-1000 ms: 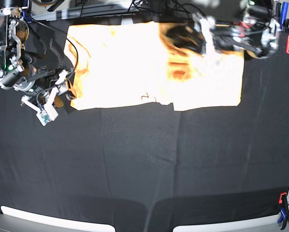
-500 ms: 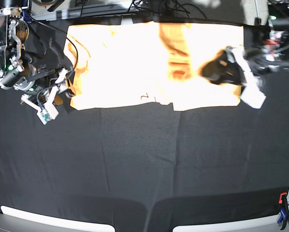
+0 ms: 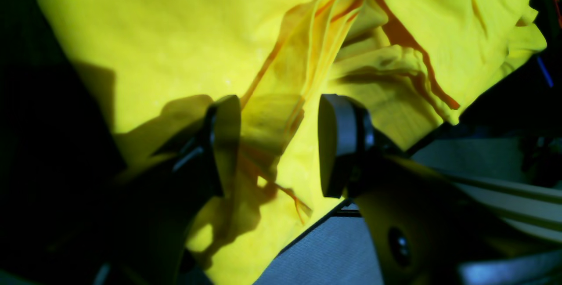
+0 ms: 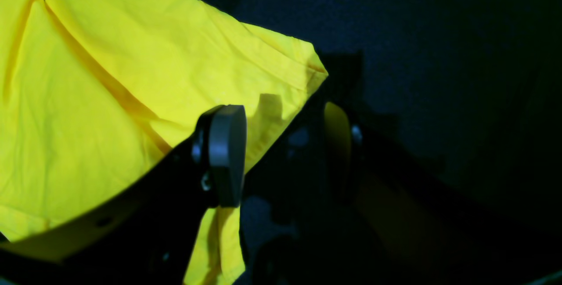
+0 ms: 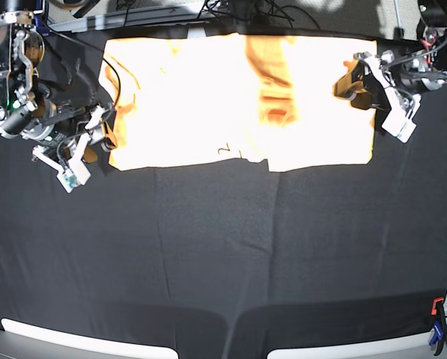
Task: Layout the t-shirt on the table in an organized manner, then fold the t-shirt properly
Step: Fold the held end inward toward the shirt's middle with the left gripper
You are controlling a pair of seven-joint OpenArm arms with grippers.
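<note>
Lying across the far part of the bench [image 5: 223, 247] is one t-shirt [image 5: 208, 97], a single pale yellow-orange cotton piece spread in a wide rough rectangle, its near hem fairly straight and a deeper orange folded strip running down its middle; a thin dark scribble sits near the lower edge in the base view and shows again at the top corner of the right wrist view, but it cannot be read as any word. The bench is one broad sheet of matte black cloth with faint creases, and at its near right corner stands one clamp [image 5: 437, 326], red over blue. Two arms are in sight, one at each end of the shirt. The left gripper [image 3: 276, 144] hangs at the shirt's end on the base view's right, its two dark rounded fingers [image 3: 340, 144] standing apart on either side of a bunched ridge of soft, rumpled cloth, with gaps between the pads and the fabric, so they do not pinch it. The right gripper [image 4: 281, 153] hangs at the opposite end, its two fingers [image 4: 226, 153] likewise spread wide, one over the smooth flat corner of a sleeve or hem and the other over bare black cloth, holding nothing. In the base view each gripper carries a small white block at its side
</note>
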